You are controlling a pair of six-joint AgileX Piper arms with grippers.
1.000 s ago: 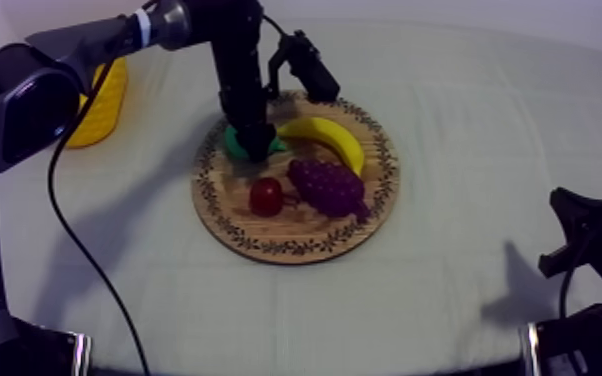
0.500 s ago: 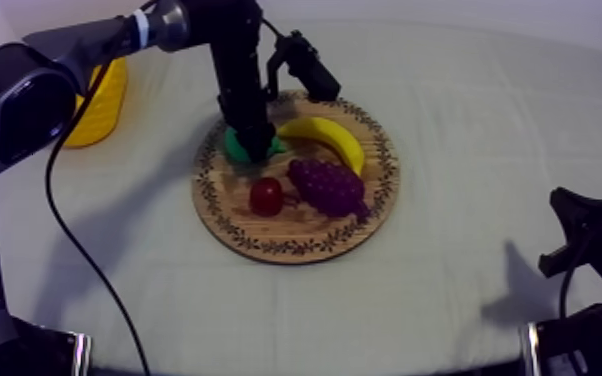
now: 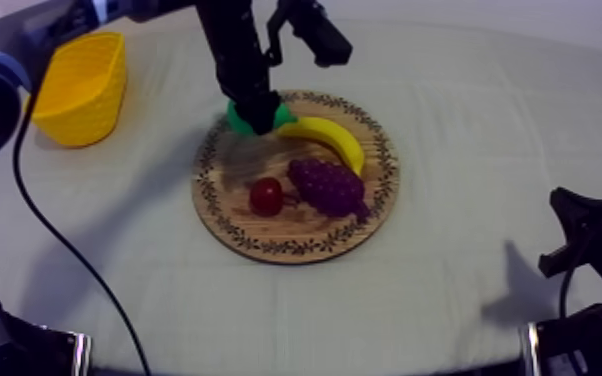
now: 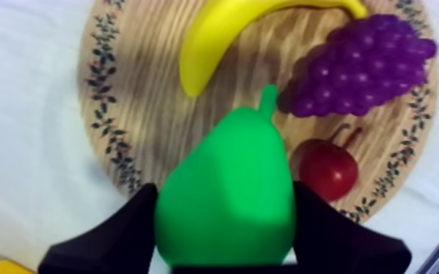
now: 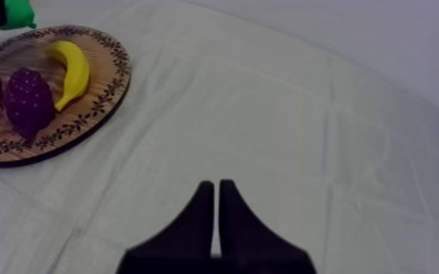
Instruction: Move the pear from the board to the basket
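From where I stand, the step in hand looks like the carry: the green plastic pear (image 4: 226,189) is gripped, and its way lies to the far left. Closest to me, the right arm (image 3: 587,245) sits low at the near right edge of the cloth-covered tabletop (image 3: 485,150), well apart from everything, and has no part in this. Beyond it lies the round wooden board with the patterned rim (image 3: 265,243). On it are the small red fruit (image 3: 266,196), the purple bunch of grapes (image 3: 330,186) and the yellow banana (image 3: 330,137). The pear hangs over the board's far left rim, just beside the banana's end. Doing this well would mean rising enough to clear the rim, swinging away from the banana instead of across it, and letting go only once the pear is squarely over the mouth of the yellow basket (image 3: 80,85) at the far left.

As for the jaws, the right jaws lie pressed together in a narrow wedge, clenched on nothing above bare cloth. The left jaws are spread about as wide as the pear's belly. One black finger (image 4: 120,233) presses each flank, and the stem points away towards the grapes. The grip looks square and even to me.
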